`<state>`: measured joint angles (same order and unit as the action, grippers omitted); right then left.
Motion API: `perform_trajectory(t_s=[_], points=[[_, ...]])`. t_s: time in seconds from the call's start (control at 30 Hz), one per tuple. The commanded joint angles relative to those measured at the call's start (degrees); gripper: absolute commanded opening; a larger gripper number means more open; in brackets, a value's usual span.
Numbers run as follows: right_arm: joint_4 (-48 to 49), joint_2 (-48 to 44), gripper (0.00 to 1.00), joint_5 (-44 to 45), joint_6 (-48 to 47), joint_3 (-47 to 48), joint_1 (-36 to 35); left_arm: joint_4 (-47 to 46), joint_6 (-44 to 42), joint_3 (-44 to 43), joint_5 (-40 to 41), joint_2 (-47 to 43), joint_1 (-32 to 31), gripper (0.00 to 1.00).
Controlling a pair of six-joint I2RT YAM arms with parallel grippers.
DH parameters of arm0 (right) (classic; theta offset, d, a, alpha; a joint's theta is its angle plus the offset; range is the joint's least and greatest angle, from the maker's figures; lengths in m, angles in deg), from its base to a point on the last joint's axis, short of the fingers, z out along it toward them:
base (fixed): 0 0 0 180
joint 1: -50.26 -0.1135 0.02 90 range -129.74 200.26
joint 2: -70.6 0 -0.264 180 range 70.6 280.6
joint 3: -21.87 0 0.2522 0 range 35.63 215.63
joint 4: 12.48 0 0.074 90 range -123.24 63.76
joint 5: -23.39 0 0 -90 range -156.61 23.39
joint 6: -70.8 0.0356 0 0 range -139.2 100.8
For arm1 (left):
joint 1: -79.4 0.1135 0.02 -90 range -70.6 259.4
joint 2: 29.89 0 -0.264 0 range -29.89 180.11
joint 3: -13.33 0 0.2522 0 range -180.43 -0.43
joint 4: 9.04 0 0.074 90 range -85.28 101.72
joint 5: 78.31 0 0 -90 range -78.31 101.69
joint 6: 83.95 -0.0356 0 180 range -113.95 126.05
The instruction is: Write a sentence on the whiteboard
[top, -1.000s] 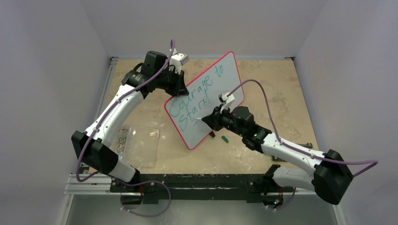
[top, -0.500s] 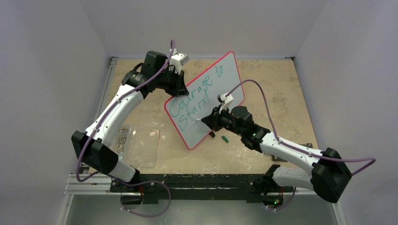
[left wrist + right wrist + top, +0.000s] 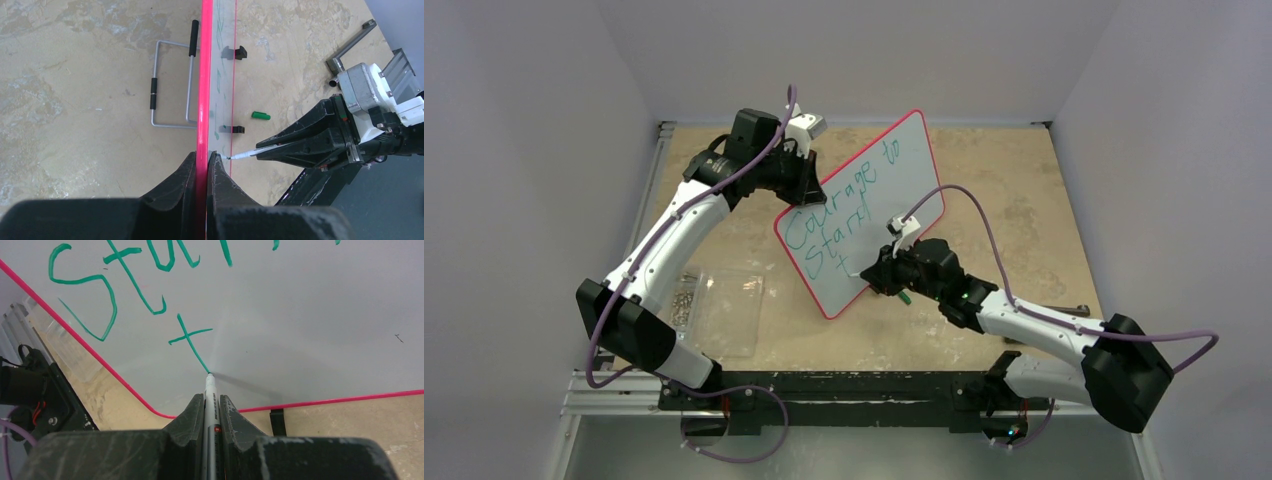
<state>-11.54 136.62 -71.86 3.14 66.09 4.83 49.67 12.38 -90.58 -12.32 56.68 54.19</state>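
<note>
Since a second ago the right arm has slid down toward the near edge, so the right claw (image 3: 210, 407) now sits by the lower corner of the whiteboard (image 3: 914, 165) instead of beside the word "Stand". A small new cross-shaped stroke (image 3: 189, 337) lies under that word. We see this claw closed tight around a white marker (image 3: 209, 390), whose tip touches the board at the tail end of the cross. The whiteboard stands tilted in the middle of the desk (image 3: 1004, 180), and the left claw (image 3: 202, 160) is pinched shut on its red rim at the upper left edge. The sentence (image 3: 836, 203), in teal-green handwriting, reads "Courage to Stand" across two slanting lines on the board's face. A green cap (image 3: 260, 115) lies on the desk near the board's lower edge, close under the right claw.
</note>
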Motion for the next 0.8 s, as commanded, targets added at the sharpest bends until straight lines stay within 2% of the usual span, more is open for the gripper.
perform_trajectory(t_s=[0.0, 0.77], points=[[0.7, -0.4, 0.0, 2.1, -1.2, -0.3, -0.1, 2.5, -4.3, 0.1, 11.1, -1.3, 0.8, 0.0], [-2.7, -3.1, 0.0, 6.3, -5.2, 7.8, -0.1, 2.5, -4.2, 0.1, 11.1, -1.7, 0.8, 0.0]])
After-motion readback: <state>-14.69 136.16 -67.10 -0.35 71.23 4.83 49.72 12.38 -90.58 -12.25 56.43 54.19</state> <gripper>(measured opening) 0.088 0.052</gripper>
